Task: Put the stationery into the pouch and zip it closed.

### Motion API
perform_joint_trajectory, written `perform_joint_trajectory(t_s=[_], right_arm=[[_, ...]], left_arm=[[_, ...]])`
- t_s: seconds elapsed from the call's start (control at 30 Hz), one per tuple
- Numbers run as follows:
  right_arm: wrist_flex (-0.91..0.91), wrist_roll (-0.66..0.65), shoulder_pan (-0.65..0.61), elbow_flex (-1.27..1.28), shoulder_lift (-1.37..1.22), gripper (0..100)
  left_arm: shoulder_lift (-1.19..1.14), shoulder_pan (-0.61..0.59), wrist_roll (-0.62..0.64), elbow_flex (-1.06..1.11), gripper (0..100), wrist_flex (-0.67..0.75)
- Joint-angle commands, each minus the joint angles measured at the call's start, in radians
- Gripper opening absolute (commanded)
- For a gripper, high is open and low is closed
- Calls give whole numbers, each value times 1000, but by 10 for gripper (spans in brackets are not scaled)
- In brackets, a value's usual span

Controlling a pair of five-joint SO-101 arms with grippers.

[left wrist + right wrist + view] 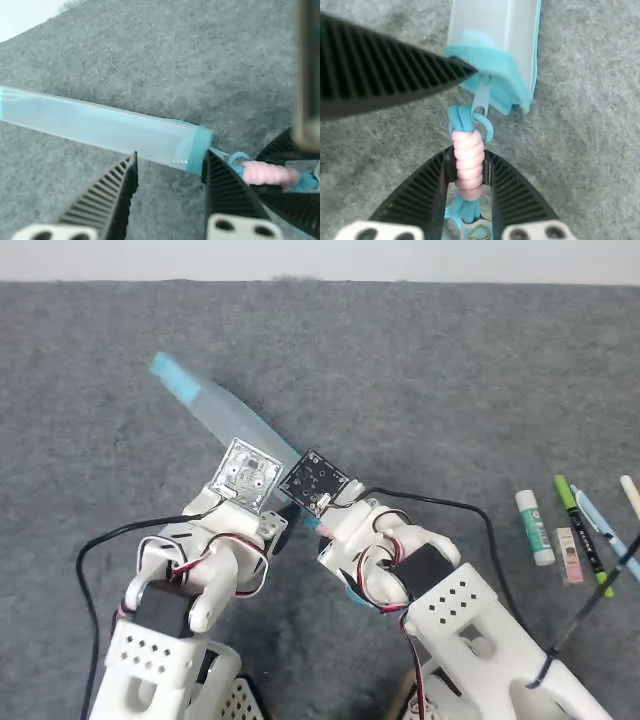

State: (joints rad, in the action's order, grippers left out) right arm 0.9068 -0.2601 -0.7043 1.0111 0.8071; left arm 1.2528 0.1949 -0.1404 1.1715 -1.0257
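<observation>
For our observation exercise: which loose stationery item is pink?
The short eraser, between the glue stick and the green pen; the others are longer, none pink.

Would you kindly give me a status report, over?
Left gripper: jaws open at pouch end. Right gripper: jaws shut on pink zipper pull. Stationery lies outside pouch.

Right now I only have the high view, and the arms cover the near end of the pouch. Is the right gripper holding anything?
Observer: Yes. The right gripper is shut on the pink zipper pull, which hangs from the teal end of the pouch.
Operator: And the left gripper?
Observer: The left gripper is open. Its fingers sit near that same end, and one fingertip rests against the teal band.
</observation>
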Motion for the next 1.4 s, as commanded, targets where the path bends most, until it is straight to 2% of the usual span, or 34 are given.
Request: perform_joint_trajectory(t_s=[0.0,0.23,0.53,0.77,0.93,1.1,1.37], right_arm=[[-5,12,-15,-43,10,6],[5,11,-16,-43,12,6],[10,9,-16,-43,12,6],[12,6,-8,-41,10,6],[12,5,73,-35,10,6],[5,-40,179,-20,4,6],[8,-52,285,-5,12,6]], left_arm=[[-14,5,-21,-13,199,43],[-14,-5,-26,-5,290,64],[-14,-8,-75,50,291,117],[-15,-144,-75,99,291,210],[-14,-153,-97,119,291,212],[-14,-272,-101,128,291,245],[-14,-313,-97,130,291,252]])
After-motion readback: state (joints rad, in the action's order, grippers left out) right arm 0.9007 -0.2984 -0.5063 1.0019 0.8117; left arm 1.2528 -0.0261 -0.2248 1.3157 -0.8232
